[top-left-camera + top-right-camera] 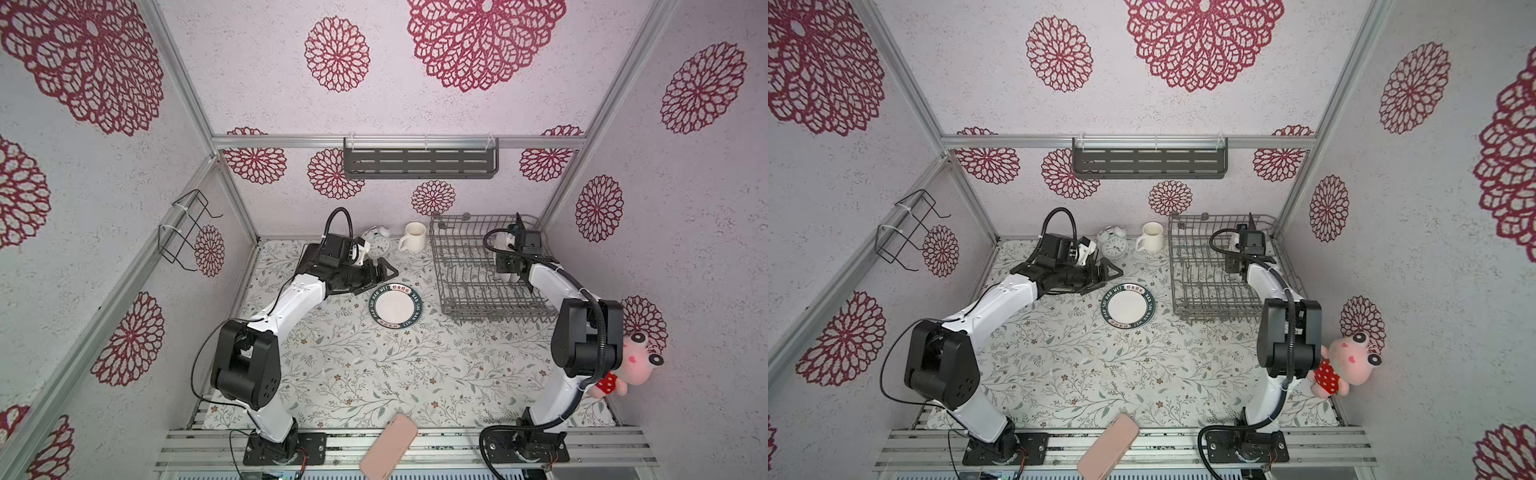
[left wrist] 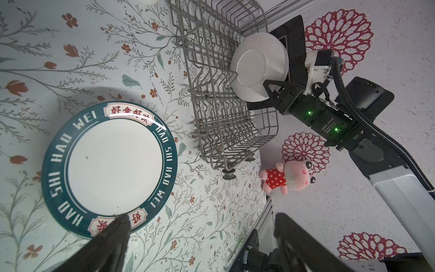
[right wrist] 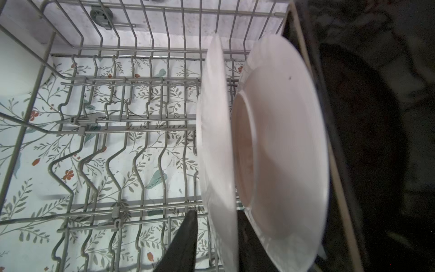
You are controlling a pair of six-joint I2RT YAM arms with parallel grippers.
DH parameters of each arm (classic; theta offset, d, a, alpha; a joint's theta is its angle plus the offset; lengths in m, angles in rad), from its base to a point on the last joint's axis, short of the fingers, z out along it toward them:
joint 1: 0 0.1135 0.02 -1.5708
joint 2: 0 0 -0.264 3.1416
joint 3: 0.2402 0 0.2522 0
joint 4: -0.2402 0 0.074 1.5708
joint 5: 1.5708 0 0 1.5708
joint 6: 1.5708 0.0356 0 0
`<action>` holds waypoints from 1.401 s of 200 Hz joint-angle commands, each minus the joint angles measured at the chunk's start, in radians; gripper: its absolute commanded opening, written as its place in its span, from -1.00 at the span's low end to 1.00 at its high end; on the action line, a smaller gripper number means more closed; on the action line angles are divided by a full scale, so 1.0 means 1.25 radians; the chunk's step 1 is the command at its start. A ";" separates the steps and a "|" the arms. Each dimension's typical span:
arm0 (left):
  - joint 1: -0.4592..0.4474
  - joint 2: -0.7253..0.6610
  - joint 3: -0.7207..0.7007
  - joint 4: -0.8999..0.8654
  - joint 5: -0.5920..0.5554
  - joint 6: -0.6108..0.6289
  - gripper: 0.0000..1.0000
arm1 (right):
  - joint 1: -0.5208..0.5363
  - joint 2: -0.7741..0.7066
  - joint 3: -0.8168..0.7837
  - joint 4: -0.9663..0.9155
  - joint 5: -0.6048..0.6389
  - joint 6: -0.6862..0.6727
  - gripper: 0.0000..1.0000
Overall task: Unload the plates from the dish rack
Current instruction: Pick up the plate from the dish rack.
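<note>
Grey wire of the dish rack [image 1: 457,266] is framing the step I am running: picking out the near white plate [image 3: 216,141], which is standing on edge inside the rack beside a second white plate [image 3: 282,141] and a black-backed square plate [image 2: 296,47]. My right fingers [image 3: 186,242] are straddling its rim, one on each side, but I cannot tell whether they are clamping it. Next I am needing a firm pinch, then a straight lift clear of the rack. Outside the rack the lettered plate [image 1: 395,306] is lying flat on the surface, with my left fingers [image 2: 113,240] spread wide near its rim, holding nothing.

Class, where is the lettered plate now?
In a top view, the lettered plate lies flat on the table, between the left gripper and the dish rack.
</note>
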 commanded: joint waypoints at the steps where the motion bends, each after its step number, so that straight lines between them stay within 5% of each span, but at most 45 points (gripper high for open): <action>1: -0.005 -0.027 -0.001 0.010 0.009 0.047 0.95 | 0.000 0.006 0.024 -0.001 0.005 -0.010 -0.46; 151: -0.041 -0.091 -0.021 -0.016 -0.054 0.164 0.95 | 0.001 -0.016 0.028 0.022 -0.008 -0.032 -1.00; 280: -0.065 -0.112 -0.048 0.018 -0.055 0.163 0.95 | 0.007 -0.092 0.051 0.033 -0.026 -0.041 -1.00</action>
